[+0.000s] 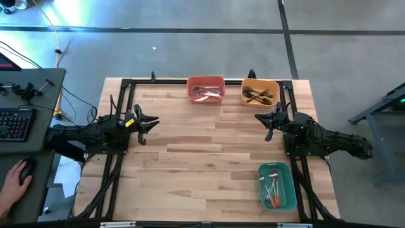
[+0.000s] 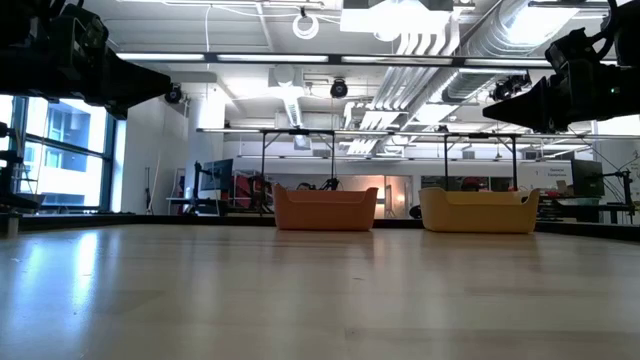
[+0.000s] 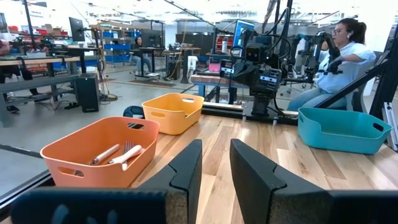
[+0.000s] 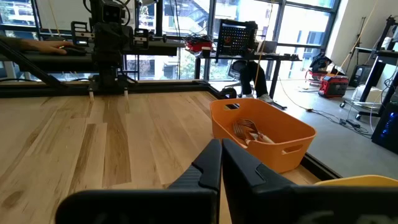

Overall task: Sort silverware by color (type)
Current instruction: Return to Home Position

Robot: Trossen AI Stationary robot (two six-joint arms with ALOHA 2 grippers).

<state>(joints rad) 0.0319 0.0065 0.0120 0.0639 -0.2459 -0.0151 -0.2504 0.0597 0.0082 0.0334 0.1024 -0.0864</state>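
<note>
The silverware lies sorted in three bins. White-handled forks (image 1: 205, 94) are in the orange bin (image 1: 205, 81) at the table's far edge. Black-handled forks (image 1: 259, 95) are in the yellow bin (image 1: 245, 90) beside it. Red-orange-handled forks (image 1: 273, 193) are in the teal bin (image 1: 288, 190) at the near right. My left gripper (image 1: 150, 123) hovers level over the table's left side; the left wrist view shows a gap between its fingers (image 3: 216, 168) with nothing in it. My right gripper (image 1: 268, 121) hovers level at the right, just near of the yellow bin, shut (image 4: 221, 163) on nothing.
A black frame (image 1: 126, 82) runs along the table's edges. Bare wood (image 1: 202, 158) spans the middle between the arms. Left of the table stands a desk with a keyboard (image 1: 16, 123), where a person's hand (image 1: 16, 177) rests on a mouse. Another person (image 3: 339, 56) sits beyond the right side.
</note>
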